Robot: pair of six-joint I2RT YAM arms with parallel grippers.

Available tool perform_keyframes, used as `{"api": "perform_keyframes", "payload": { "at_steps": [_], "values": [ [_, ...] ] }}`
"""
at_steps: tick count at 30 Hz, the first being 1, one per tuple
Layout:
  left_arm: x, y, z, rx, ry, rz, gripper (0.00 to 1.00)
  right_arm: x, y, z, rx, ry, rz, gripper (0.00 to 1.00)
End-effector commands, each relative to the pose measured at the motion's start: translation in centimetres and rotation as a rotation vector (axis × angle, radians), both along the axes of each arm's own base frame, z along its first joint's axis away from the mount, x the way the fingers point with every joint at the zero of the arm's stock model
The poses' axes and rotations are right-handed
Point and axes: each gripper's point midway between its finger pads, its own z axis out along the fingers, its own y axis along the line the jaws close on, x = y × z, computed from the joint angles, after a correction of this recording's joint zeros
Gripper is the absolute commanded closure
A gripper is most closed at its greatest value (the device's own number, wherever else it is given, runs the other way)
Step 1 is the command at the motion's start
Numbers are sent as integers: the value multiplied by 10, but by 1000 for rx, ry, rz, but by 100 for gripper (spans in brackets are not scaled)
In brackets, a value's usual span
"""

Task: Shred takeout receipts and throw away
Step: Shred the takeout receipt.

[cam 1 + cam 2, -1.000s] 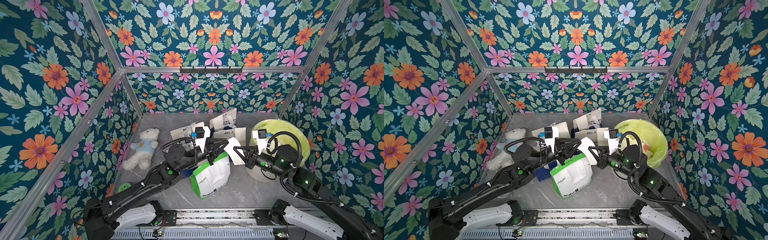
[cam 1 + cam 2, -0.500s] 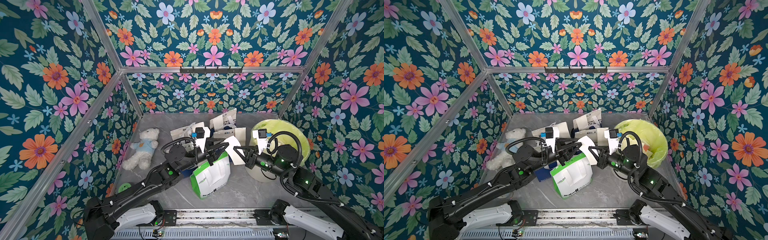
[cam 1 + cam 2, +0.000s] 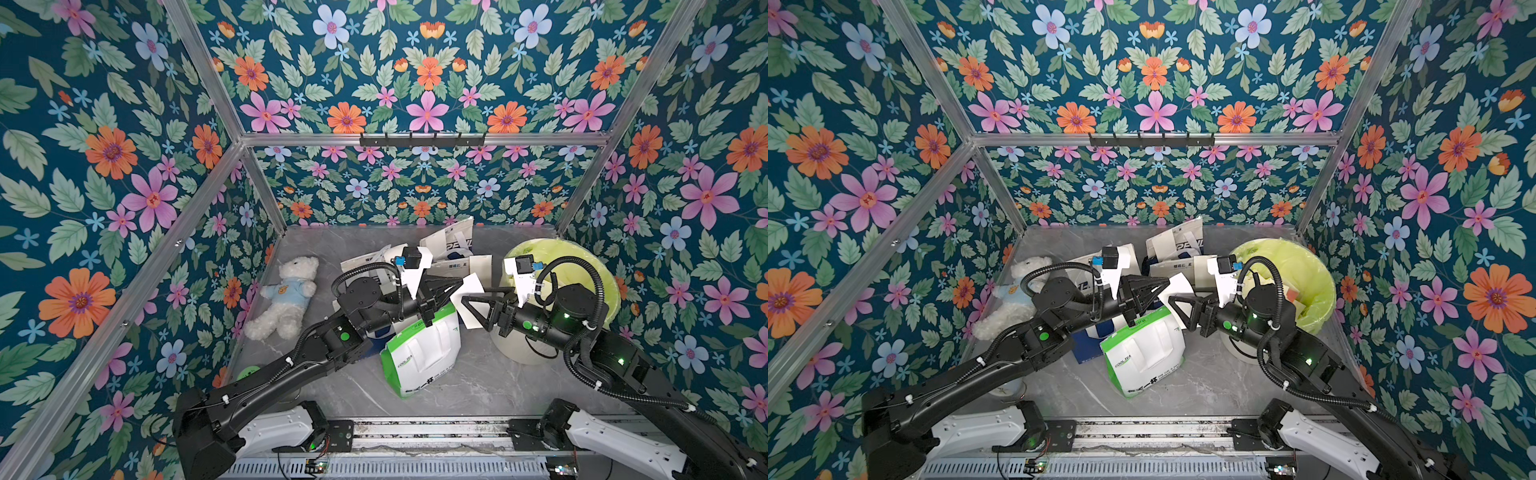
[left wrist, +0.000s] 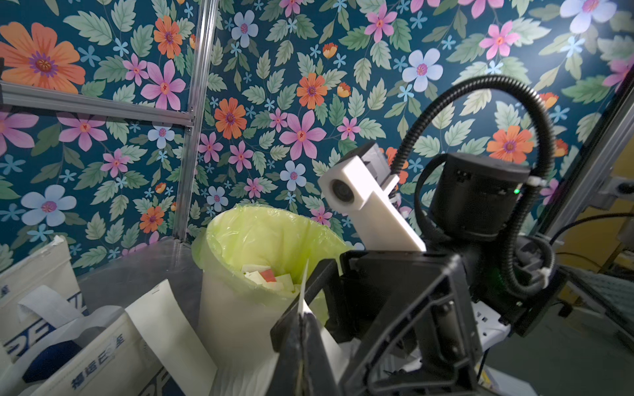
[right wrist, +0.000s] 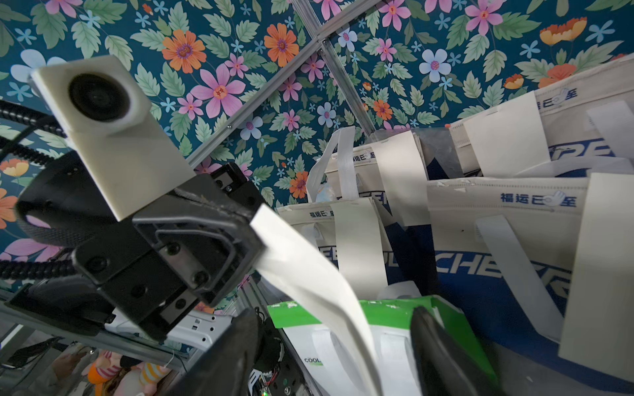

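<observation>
Center frame, over the green bag (image 3: 419,353), the left claw (image 3: 457,286) stays pinched on the white receipt (image 3: 468,291) while the right claw (image 3: 464,312) has just sprung apart and let go. It is probably re-gripping for another tear, with the bin (image 3: 598,270) waiting at right.

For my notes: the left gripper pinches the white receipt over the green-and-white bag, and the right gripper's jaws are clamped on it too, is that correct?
Not quite: the right gripper has its jaws open around the receipt, as the right wrist view shows. The left gripper does pinch it over the green-and-white bag.
</observation>
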Motion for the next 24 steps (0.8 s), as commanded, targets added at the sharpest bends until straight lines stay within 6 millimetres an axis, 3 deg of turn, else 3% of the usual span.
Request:
{"api": "perform_keyframes", "payload": {
  "at_steps": [1,7,14,24],
  "values": [
    [-6,1,-6,58,-29,-19,100,-8,-7,-5,-92,-21,20,25],
    [-20,2,-9,90,-49,-83,100,-18,-12,14,-174,-110,68,33],
    [-34,-3,-15,114,-40,-178,100,-21,-3,11,-320,-139,169,36],
    [-37,0,-13,109,-53,-176,100,-26,13,6,-332,-124,275,66]
  ]
}}
